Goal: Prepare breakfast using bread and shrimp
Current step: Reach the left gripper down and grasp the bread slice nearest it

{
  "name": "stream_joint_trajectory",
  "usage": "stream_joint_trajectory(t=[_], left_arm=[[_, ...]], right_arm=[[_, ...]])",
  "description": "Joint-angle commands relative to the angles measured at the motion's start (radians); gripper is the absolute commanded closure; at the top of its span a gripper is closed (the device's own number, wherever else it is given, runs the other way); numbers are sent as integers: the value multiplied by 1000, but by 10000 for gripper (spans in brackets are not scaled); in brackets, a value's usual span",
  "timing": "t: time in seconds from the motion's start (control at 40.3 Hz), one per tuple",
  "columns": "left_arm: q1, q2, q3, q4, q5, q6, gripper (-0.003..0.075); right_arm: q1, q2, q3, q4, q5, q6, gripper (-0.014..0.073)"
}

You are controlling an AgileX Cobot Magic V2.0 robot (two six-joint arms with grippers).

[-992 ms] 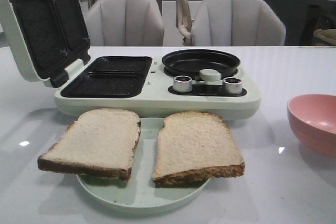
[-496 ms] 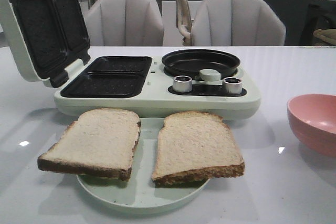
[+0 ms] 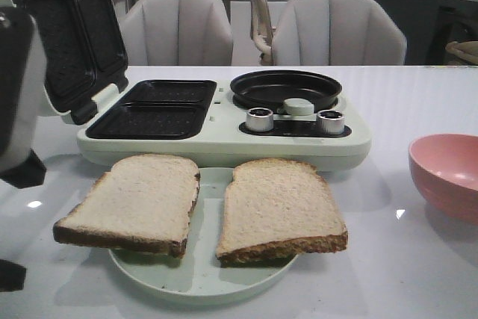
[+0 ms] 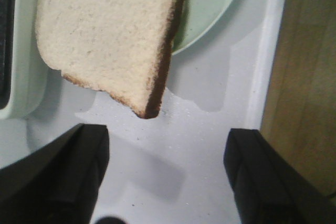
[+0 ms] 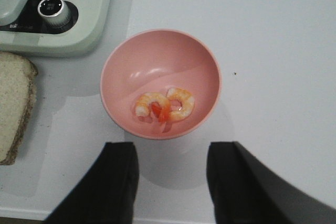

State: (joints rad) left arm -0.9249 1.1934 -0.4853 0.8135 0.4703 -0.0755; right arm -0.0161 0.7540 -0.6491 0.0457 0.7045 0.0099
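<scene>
Two slices of bread, a left slice [image 3: 134,199] and a right slice [image 3: 280,207], lie side by side on a pale green plate [image 3: 202,282]. In the left wrist view my left gripper [image 4: 165,174] is open and empty above the bare table, just short of a corner of the left slice [image 4: 105,35]. Two curled orange-pink shrimp [image 5: 164,104] lie in the pink bowl [image 5: 157,45]. My right gripper [image 5: 170,177] is open and empty above the table, just short of the bowl's near rim.
A pale green breakfast machine [image 3: 224,140] stands behind the plate, with its sandwich lid up, two black grill wells [image 3: 153,110] and a round black pan [image 3: 285,87]. My left arm [image 3: 15,95] shows at the left edge. The pink bowl [image 3: 448,173] sits at the right. The table edge [image 4: 265,51] lies close to the left gripper.
My left arm has come into the front view at the left edge. The bread, plate, machine and bowl have not moved.
</scene>
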Motion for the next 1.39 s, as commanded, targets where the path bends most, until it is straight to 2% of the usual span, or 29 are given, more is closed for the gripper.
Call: stream_joint_trajectory(t=[0.0, 0.074, 0.174, 0.422, 0.595, 0.769, 0.843, 1.017, 1.19, 1.364], left_arm=[[-15, 46, -23, 251, -36, -217, 244], [-15, 87, -25, 378, -31, -345, 244], [-15, 139, -25, 514, -25, -436, 244], [-15, 246, -27, 716, -18, -588, 244], [-15, 311, -27, 886, 74, -749, 244], [-15, 352, -27, 990, 81, -851, 254], [-15, 359, -27, 995, 81, -861, 295], [-15, 361, -27, 995, 97, -861, 479], [-15, 361, -27, 982, 97, -863, 624], [-20, 359, -27, 948, 135, -887, 620]], right_arm=[[-4, 0, -28, -4, -67, -10, 162], [-4, 0, -28, -4, -67, -10, 162], [-4, 0, -28, -4, -67, -10, 162], [-4, 0, -28, -4, -67, -10, 162], [-4, 0, -28, -4, -67, -10, 162], [-4, 0, -28, -4, -67, -10, 162], [-4, 0, -28, -4, -67, -10, 162], [-4, 0, -28, -4, -67, -10, 162], [-4, 0, -28, -4, -67, -10, 162], [-4, 0, -28, -4, -67, -10, 162]])
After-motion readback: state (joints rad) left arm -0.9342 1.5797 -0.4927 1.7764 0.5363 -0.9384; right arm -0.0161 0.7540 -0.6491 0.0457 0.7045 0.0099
